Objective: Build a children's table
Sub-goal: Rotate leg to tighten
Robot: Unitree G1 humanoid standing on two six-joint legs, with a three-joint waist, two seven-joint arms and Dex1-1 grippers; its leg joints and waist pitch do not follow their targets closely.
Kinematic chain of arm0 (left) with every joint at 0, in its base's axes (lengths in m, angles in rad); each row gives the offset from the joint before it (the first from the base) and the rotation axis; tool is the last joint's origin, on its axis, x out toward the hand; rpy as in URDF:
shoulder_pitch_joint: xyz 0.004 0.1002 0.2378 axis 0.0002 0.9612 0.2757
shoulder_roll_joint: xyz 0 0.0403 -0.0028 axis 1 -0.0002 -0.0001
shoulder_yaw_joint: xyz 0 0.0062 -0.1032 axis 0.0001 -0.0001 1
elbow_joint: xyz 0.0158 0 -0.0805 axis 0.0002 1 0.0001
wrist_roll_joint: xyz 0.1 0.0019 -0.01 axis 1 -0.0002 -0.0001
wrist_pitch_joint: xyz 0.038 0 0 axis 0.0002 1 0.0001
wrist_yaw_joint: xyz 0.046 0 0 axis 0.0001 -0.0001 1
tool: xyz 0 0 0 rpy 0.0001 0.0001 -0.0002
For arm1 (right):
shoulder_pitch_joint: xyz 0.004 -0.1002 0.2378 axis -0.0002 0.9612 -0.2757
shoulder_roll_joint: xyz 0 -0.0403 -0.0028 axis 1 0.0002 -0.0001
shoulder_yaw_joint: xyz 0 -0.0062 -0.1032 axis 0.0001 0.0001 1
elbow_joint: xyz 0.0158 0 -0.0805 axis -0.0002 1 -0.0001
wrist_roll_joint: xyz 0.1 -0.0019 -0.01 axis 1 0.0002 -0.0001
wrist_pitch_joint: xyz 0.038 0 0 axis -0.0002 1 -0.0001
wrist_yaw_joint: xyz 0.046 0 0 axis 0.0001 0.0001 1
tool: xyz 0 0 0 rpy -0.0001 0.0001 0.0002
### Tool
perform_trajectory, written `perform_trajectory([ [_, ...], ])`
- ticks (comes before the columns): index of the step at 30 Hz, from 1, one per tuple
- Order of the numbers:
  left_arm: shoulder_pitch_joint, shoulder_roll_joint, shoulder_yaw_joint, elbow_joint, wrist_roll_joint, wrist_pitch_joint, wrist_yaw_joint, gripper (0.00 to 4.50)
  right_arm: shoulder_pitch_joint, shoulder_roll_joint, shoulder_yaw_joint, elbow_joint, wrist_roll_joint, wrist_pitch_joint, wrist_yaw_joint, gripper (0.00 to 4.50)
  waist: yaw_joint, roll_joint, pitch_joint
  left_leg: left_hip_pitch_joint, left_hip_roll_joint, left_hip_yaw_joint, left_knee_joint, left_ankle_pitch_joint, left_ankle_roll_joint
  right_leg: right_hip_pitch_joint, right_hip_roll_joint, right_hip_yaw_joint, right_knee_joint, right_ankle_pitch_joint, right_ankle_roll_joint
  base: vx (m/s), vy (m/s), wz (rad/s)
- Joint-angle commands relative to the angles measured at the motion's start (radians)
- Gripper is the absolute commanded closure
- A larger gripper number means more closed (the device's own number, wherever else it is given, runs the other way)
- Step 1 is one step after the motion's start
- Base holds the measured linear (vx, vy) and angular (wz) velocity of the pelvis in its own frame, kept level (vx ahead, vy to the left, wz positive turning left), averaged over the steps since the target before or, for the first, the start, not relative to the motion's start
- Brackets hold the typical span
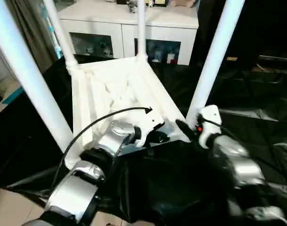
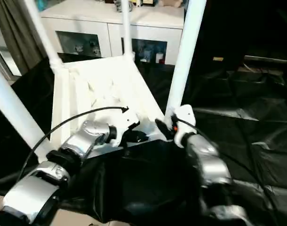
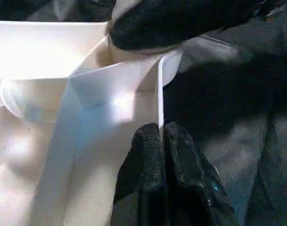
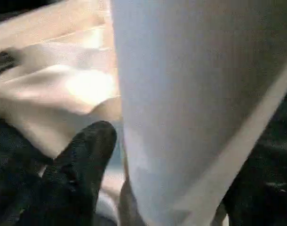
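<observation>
the children's table (image 1: 117, 94) lies upside down on a black sheet (image 1: 256, 127) in front of a white cabinet (image 1: 129, 28), its ribbed underside up and all four legs standing in the corner sockets. the right gripper (image 1: 190, 132) has its fingers spread around the base of the near right leg (image 1: 214, 61), one black finger (image 4: 82, 160) beside the tube; whether it presses the leg i cannot tell. the left gripper (image 3: 161, 141) is pinched closed on the thin near rim of the tabletop. the risk, as i judge it: a sideways shove on that tall leg could tilt it in its socket or drag the table, and the narrow pinch on the rim could slip.
</observation>
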Motion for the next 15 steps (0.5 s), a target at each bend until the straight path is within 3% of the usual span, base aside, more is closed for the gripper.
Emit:
perform_trajectory([
  [1,0.001,-0.001,-0.016,-0.056,-0.030,-0.039,-0.069,4.50,0.026,-0.004,0.100,-0.029,0.036,0.036,0.136,1.27,0.007,-0.013,-0.053,0.011,0.056,-0.026,-0.084,-0.335,0.051,0.026,-0.044,0.042,-0.065,-0.236,-0.215,0.000,0.000,0.00],
  [2,0.001,-0.001,-0.016,-0.056,-0.030,-0.039,-0.069,4.50,0.026,-0.004,0.100,-0.029,0.036,0.036,0.136,1.27,0.007,-0.013,-0.055,0.009,0.056,-0.024,-0.079,-0.320,0.057,0.027,-0.043,0.042,-0.059,-0.218,-0.223,0.055,-0.021,0.03],
  [3,0.020,0.034,-0.027,-0.097,-0.050,-0.042,-0.172,4.50,0.033,-0.053,0.098,-0.060,0.056,0.052,0.206,1.27,0.013,-0.012,-0.057,0.009,0.056,-0.022,-0.076,-0.278,0.069,0.029,-0.045,0.043,-0.055,-0.178,-0.240,0.055,-0.021,0.03],
  [4,0.026,0.045,-0.030,-0.110,-0.056,-0.039,-0.204,4.50,0.034,-0.068,0.096,-0.067,0.061,0.060,0.227,1.27,0.016,-0.014,-0.060,0.000,0.056,-0.020,-0.070,-0.227,0.090,0.034,-0.041,0.042,-0.043,-0.119,-0.253,0.063,-0.022,0.00],
  [5,0.032,0.060,-0.037,-0.124,-0.060,-0.035,-0.242,4.50,0.037,-0.089,0.098,-0.079,0.068,0.064,0.258,1.27,0.024,-0.012,-0.068,0.005,0.057,-0.018,-0.061,-0.166,0.108,0.034,-0.040,0.040,-0.030,-0.034,-0.273,0.061,-0.026,0.00],
  [6,0.039,0.079,-0.046,-0.140,-0.065,-0.026,-0.289,4.50,0.039,-0.112,0.099,-0.087,0.072,0.067,0.290,1.27,0.027,-0.012,-0.071,0.003,0.055,-0.014,-0.051,-0.108,0.134,0.028,-0.037,0.040,-0.018,0.053,-0.300,0.061,-0.026,0.00],
  [8,0.044,0.098,-0.053,-0.152,-0.067,-0.022,-0.334,4.50,0.041,-0.135,0.098,-0.095,0.077,0.070,0.326,1.27,0.036,-0.013,-0.078,0.000,0.053,-0.014,-0.042,-0.057,0.160,0.032,-0.038,0.040,-0.006,0.131,-0.315,0.000,0.000,0.00],
  [10,0.046,0.112,-0.054,-0.156,-0.069,-0.023,-0.363,4.50,0.043,-0.159,0.098,-0.101,0.082,0.077,0.363,1.27,0.050,-0.012,-0.082,-0.006,0.050,-0.013,-0.026,0.034,0.213,0.023,-0.035,0.038,0.011,0.241,-0.332,0.000,0.000,0.00],
  [11,0.047,0.118,-0.054,-0.157,-0.072,-0.022,-0.377,4.50,0.043,-0.172,0.099,-0.105,0.087,0.086,0.384,1.27,0.052,-0.014,-0.080,-0.010,0.050,-0.012,-0.024,0.036,0.217,0.022,-0.035,0.038,0.011,0.240,-0.332,0.000,0.000,0.00],
  [12,0.050,0.131,-0.054,-0.167,-0.077,-0.017,-0.401,4.50,0.045,-0.194,0.107,-0.112,0.092,0.092,0.417,1.27,0.056,-0.010,-0.075,-0.010,0.055,-0.014,-0.026,0.002,0.215,0.018,-0.037,0.036,0.008,0.182,-0.331,0.000,0.000,0.00],
  [15,0.054,0.140,-0.051,-0.177,-0.082,-0.012,-0.415,4.50,0.044,-0.213,0.115,-0.115,0.095,0.097,0.446,1.53,0.059,-0.008,-0.066,-0.004,0.062,-0.012,-0.040,-0.135,0.148,0.016,-0.037,0.037,-0.011,-0.024,-0.305,0.000,0.000,0.00],
])
